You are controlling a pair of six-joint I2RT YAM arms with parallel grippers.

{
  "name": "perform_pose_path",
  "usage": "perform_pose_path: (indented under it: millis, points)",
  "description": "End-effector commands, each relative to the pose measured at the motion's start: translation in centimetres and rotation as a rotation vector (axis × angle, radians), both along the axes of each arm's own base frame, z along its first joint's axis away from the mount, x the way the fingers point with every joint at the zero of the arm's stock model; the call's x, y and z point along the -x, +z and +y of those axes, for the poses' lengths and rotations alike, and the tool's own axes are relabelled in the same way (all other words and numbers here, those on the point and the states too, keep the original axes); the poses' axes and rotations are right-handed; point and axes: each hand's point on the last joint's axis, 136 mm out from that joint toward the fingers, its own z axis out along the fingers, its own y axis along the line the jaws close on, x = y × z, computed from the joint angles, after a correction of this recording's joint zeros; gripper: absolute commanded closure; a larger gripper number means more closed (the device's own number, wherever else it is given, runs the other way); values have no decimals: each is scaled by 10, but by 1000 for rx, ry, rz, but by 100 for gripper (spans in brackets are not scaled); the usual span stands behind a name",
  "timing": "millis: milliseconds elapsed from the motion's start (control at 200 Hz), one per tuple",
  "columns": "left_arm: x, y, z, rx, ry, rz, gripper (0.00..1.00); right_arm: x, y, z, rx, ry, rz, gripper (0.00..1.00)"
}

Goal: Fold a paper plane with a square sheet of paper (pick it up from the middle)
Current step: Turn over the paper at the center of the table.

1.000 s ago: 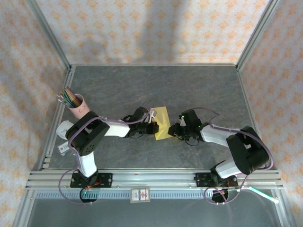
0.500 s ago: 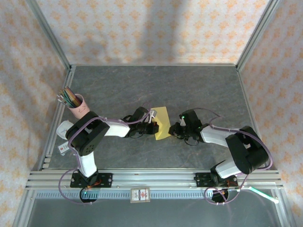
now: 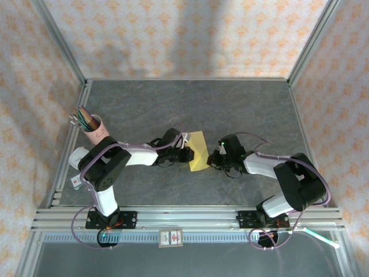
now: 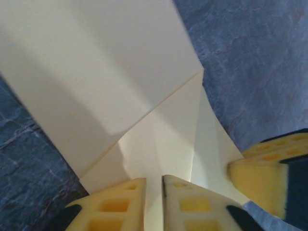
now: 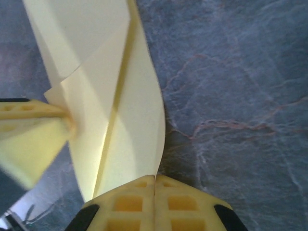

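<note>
The square sheet of paper point(image 3: 198, 151), yellow and already creased into overlapping flaps with a diagonal fold, is lying near the centre of the dark stone-patterned worktop point(image 3: 242, 104), a little toward 6 o'clock. The left pincer point(image 3: 188, 152) is sitting at the sheet's 9 o'clock edge. In the left wrist view its yellow pads point(image 4: 113, 207) are standing slightly parted, with a thin slit between them and the paper showing through the slit. Whether either pad is touching the sheet cannot be told. The right pincer point(image 3: 211, 158) is sitting at the sheet's 4 o'clock edge. In the right wrist view its pads point(image 5: 125, 204) are pressing together with no gap, and the folded edge of the sheet is running into their seam, so this pincer is pinching the paper at that corner. Beside that grip the sheet's edge is casting a dark shadow on the worktop. A pink cup point(image 3: 97, 130) holding coloured pencils point(image 3: 84, 117) is standing upright at the worktop's 9 o'clock side, well apart from both pincers.
</note>
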Motion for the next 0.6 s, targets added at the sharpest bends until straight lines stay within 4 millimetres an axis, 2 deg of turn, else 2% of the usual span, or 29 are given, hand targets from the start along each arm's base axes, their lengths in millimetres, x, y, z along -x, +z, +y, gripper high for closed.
perform_pose_path:
  millis: [0, 155, 260, 365, 410, 480, 536, 596]
  points:
    - [-13, 43, -8, 79, 30, -49, 74, -9, 10, -7, 74, 28, -56, 100]
    - [-22, 82, -7, 132, 51, -115, 65, -20, 26, -25, 184, 68, -107, 100]
    - [-28, 100, 6, 141, 83, -145, 64, -34, 52, -43, 329, 95, -179, 100]
    - [-33, 106, 29, 108, 138, -172, 64, -45, 89, -52, 480, 140, -271, 100]
    - [-35, 105, 41, 97, 168, -175, 64, -46, 106, -48, 539, 177, -319, 100]
    - [-39, 103, 59, 91, 215, -172, 64, -43, 121, -35, 590, 237, -360, 100]
    - [-41, 99, 74, 83, 252, -168, 65, -36, 123, -18, 608, 296, -382, 100]
    - [-42, 94, 89, 68, 294, -161, 65, -24, 117, 5, 602, 372, -392, 100]
